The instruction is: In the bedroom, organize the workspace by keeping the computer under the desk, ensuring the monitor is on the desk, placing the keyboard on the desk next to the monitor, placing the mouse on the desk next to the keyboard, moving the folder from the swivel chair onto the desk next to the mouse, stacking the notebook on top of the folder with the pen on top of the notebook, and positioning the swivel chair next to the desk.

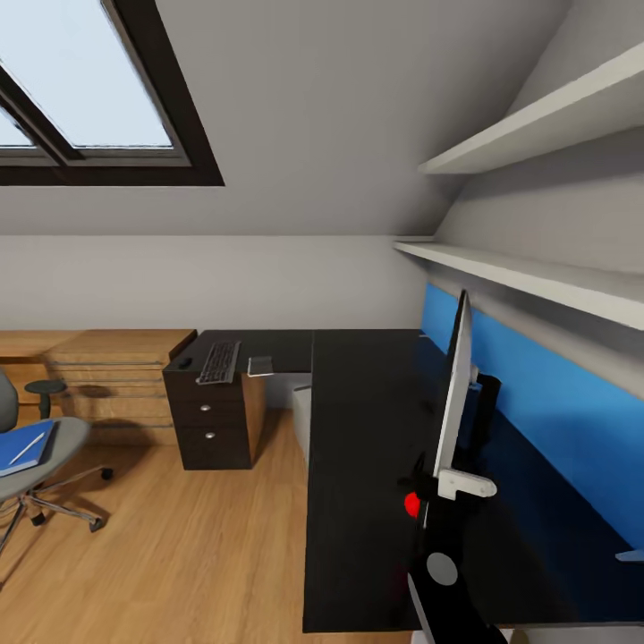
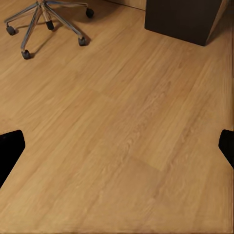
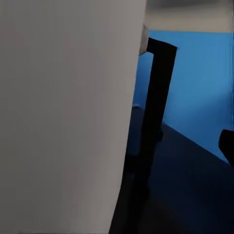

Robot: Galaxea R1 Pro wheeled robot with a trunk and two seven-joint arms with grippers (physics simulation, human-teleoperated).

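Observation:
The black L-shaped desk (image 1: 367, 429) carries the monitor (image 1: 456, 385), seen edge-on, on its black arm (image 3: 156, 112) by the blue wall panel. My right gripper (image 1: 440, 490) is at the monitor's lower edge. One dark fingertip (image 3: 226, 146) stands wide to the side and the monitor's grey back (image 3: 63, 117) hides the other. At the desk's far end lie the keyboard (image 1: 219, 361), the mouse (image 1: 185, 362) and a thin grey flat thing (image 1: 259, 365), perhaps the notebook. The grey computer (image 1: 302, 419) stands under the desk. The swivel chair (image 1: 63, 438) holds the blue folder (image 1: 16, 458) with the pen (image 1: 27, 446) on it. My left gripper (image 2: 117, 146) hangs open over the floor.
A black drawer unit (image 1: 210, 420) stands under the desk's far end, with low light-wood shelving (image 1: 107, 376) beside it. White shelves (image 1: 537, 268) run above the blue wall panel (image 1: 555, 420). The chair's chrome base (image 2: 46, 19) is on the wood floor (image 1: 179, 546).

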